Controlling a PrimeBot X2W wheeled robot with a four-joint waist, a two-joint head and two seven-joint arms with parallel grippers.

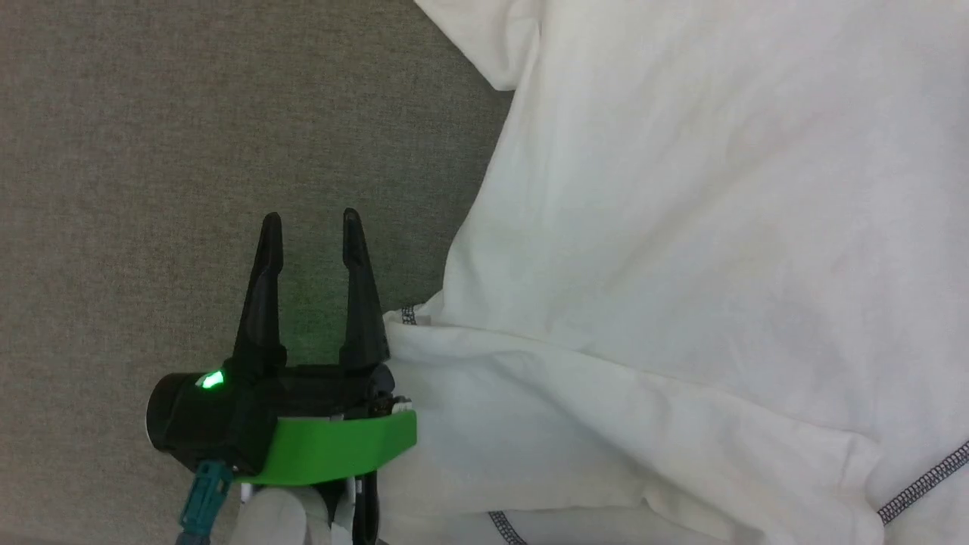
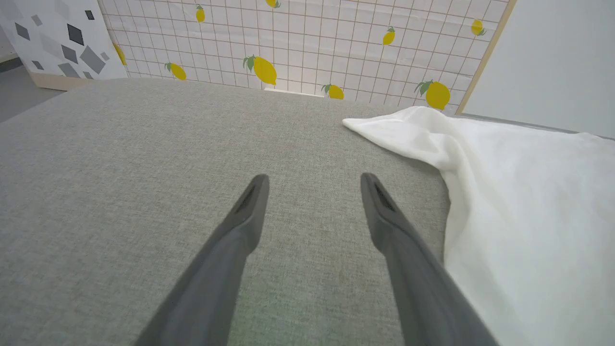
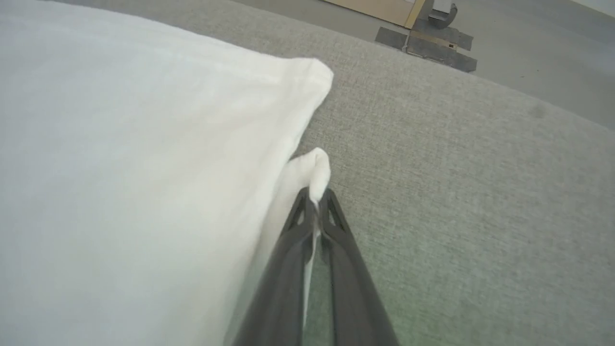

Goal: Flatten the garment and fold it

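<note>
A white garment (image 1: 681, 265) with dark contrast stitching (image 1: 923, 478) lies spread on a grey fabric surface (image 1: 189, 151). The right gripper (image 3: 315, 194) pinches a fold at the garment's edge between closed fingers. The left gripper (image 1: 310, 218), fingers apart and empty, hangs just beside the garment's opposite edge, facing a lemon-print wall (image 2: 307, 43).

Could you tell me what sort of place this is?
Probably a staged indoor test space rather than a home: a lemon-print backdrop panel stands behind the grey fabric-covered surface, and dark tape strips mark the floor.
</note>
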